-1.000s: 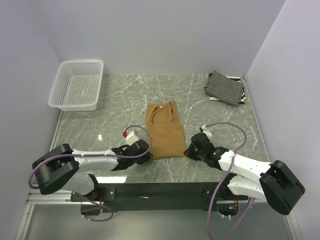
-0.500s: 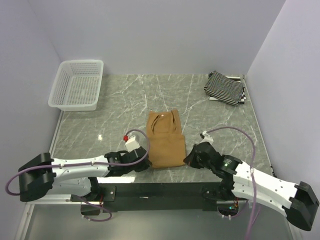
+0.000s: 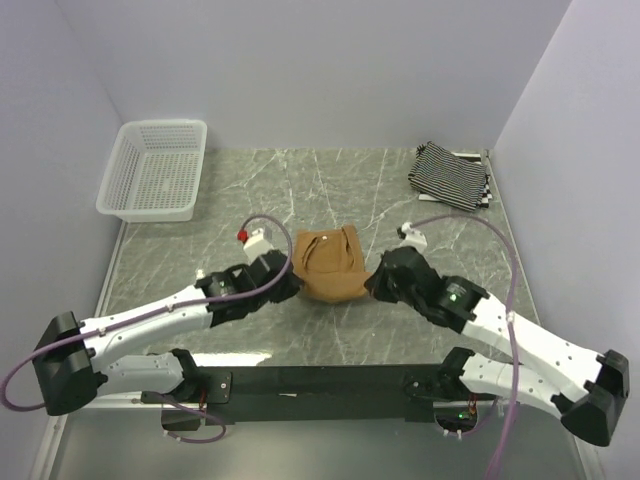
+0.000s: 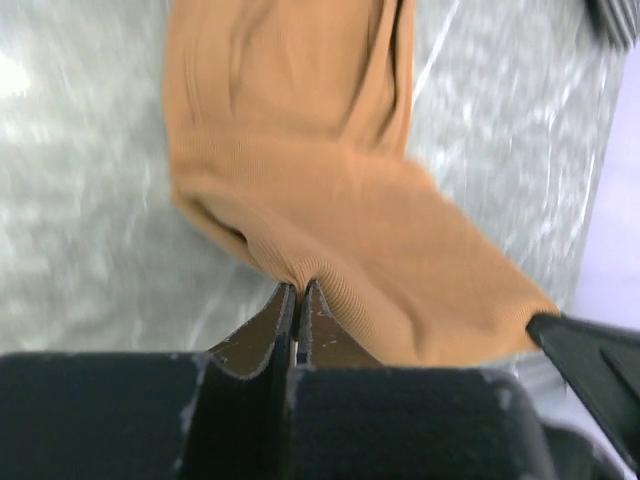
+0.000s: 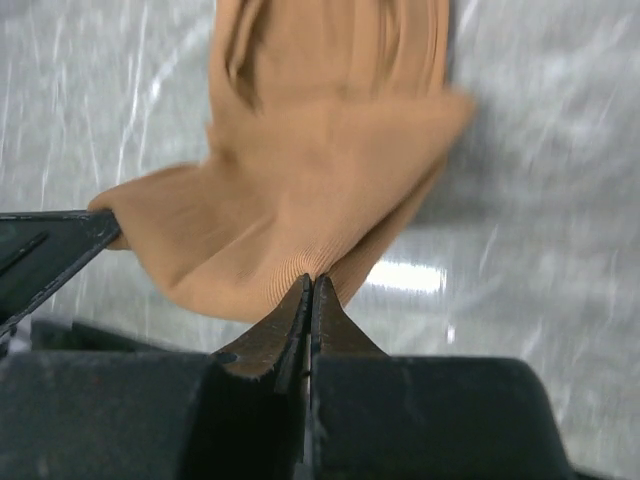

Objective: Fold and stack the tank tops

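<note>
The tan-brown tank top [image 3: 330, 262] lies mid-table with its hem end lifted above the table. My left gripper [image 3: 292, 284] is shut on the hem's left corner [image 4: 300, 275], and my right gripper [image 3: 373, 284] is shut on the hem's right corner [image 5: 312, 268]. In each wrist view the tan tank top [image 4: 300, 170] [image 5: 320, 170] hangs from the pinched fingertips, and the other gripper's dark finger [image 4: 590, 350] [image 5: 50, 240] shows at the frame's edge. The black-and-white striped tank tops [image 3: 450, 175] lie folded at the back right corner.
A white mesh basket [image 3: 155, 170] stands at the back left, by the wall. The grey marble table [image 3: 230, 210] runs between walls on the left, the back and the right. Purple cables loop over both arms.
Both grippers closed on the near hem corners, raised them, and carried them away from the arm bases, so the tan top's hem end now hangs raised between them and the top looks about half as long.
</note>
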You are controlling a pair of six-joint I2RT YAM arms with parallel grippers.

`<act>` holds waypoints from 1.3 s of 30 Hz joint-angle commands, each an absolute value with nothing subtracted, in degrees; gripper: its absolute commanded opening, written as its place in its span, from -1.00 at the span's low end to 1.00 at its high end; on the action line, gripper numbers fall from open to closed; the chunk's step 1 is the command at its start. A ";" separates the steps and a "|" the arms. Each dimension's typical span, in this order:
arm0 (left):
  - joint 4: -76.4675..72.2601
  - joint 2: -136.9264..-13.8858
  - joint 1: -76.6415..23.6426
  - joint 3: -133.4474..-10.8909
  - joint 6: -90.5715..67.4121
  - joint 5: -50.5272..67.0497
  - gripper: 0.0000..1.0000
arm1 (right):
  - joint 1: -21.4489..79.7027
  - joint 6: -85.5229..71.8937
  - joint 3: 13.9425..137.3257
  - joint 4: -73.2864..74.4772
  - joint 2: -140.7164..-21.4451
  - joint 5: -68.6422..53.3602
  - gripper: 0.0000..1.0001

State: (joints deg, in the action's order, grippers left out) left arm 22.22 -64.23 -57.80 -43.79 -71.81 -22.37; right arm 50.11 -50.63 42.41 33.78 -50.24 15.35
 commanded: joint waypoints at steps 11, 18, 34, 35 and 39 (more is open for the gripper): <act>12.66 -81.28 -34.48 -61.69 -55.82 -7.31 -0.99 | 27.78 -34.02 61.59 22.15 -77.83 0.71 -1.00; 9.24 -101.22 -25.58 -79.15 -52.74 1.31 -0.99 | 20.40 -31.20 80.92 22.41 -99.82 -6.24 -1.00; 8.87 -106.10 -19.34 -81.57 -50.27 0.19 0.11 | 16.96 -28.56 84.31 26.10 -106.90 -4.04 0.12; 9.05 -105.39 -19.34 -79.13 -50.27 0.18 0.10 | 17.22 -29.43 81.50 23.75 -105.40 -4.39 0.12; 7.38 -104.06 -19.86 -74.45 -49.66 0.87 0.10 | 17.84 -31.64 69.72 16.36 -100.55 -8.59 0.32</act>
